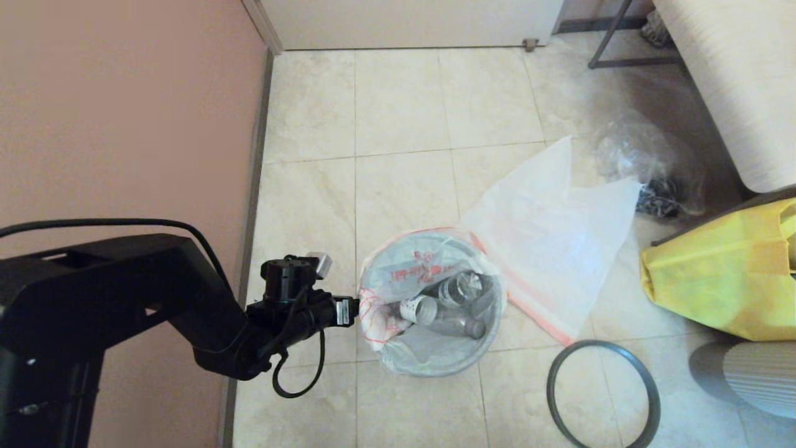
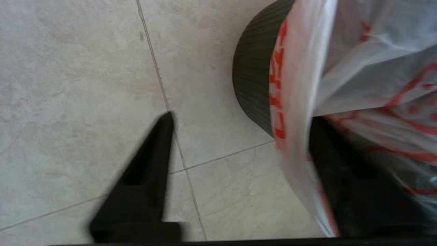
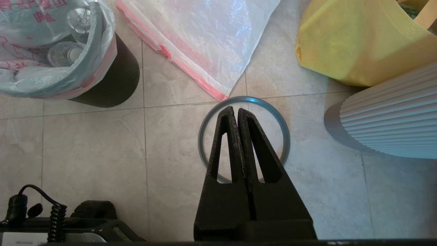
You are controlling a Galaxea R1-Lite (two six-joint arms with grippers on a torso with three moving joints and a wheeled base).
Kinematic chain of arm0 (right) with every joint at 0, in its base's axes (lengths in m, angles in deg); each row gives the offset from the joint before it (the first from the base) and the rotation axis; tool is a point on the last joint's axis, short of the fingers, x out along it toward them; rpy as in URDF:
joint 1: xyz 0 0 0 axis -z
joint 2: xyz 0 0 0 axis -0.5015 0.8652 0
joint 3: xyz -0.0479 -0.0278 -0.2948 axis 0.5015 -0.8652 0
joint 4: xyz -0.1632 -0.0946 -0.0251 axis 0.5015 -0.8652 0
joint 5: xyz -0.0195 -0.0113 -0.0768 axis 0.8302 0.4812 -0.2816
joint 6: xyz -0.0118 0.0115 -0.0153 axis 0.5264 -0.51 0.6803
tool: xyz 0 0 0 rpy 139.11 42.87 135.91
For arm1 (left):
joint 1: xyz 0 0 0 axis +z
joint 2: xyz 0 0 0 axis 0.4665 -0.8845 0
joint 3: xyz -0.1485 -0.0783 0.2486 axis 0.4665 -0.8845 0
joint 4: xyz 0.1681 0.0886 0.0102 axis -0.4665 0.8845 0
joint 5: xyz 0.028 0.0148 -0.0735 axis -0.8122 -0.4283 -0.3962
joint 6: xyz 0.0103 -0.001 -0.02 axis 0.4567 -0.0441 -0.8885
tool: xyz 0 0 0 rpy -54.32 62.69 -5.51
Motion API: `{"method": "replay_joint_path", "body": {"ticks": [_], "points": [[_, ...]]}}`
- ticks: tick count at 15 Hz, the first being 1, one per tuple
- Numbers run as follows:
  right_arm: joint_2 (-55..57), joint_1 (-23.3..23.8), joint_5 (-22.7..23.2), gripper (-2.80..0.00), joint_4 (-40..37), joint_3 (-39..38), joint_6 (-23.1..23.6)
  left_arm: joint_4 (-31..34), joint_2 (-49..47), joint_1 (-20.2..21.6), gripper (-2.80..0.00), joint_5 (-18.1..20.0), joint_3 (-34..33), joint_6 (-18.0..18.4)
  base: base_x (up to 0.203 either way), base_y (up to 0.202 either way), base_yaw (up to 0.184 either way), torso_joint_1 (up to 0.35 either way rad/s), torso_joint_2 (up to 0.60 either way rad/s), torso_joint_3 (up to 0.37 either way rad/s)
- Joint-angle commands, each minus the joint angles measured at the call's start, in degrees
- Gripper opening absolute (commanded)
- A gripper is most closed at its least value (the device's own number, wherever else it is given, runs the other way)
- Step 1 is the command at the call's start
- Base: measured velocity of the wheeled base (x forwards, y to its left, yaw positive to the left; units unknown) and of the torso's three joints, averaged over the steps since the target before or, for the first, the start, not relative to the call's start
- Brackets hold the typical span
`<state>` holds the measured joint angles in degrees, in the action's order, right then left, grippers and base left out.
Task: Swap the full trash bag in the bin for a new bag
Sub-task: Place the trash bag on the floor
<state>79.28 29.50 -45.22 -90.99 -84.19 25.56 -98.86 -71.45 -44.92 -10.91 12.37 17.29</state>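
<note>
The bin stands on the tile floor with the full trash bag in it, white film printed in red, clear bottles showing inside. My left gripper is at the bin's left rim, open. In the left wrist view its outer finger hangs outside the dark wall. The other finger sits behind the bag's edge. The new bag lies flat on the floor right of the bin. My right gripper is shut and empty above the grey hoop rim.
The hoop lies on the floor right of the bin. A yellow bag, a white ribbed object and a crinkled clear bag crowd the right side. A pink wall runs along the left.
</note>
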Motion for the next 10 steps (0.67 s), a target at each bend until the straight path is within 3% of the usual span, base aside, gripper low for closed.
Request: {"method": "replay_joint_path", "body": {"ticks": [1, 7, 10], "points": [[0.1, 0.0, 0.0, -2.80, 0.0, 0.0, 0.0, -0.3, -0.2, -0.2, -2.80, 0.1, 0.2, -0.1, 0.000, 0.000, 0.000, 0.000, 0.00, 0.000], [0.1, 0.0, 0.0, -2.80, 0.0, 0.0, 0.0, -1.0, -0.6, -0.2, -2.80, 0.1, -0.3, -0.3, 0.000, 0.000, 0.000, 0.000, 0.00, 0.000], [0.1, 0.0, 0.0, -2.80, 0.0, 0.0, 0.0, -0.2, 3.7, -1.9, -2.80, -1.4, -2.4, 0.0, 0.000, 0.000, 0.000, 0.000, 0.00, 0.000]]}}
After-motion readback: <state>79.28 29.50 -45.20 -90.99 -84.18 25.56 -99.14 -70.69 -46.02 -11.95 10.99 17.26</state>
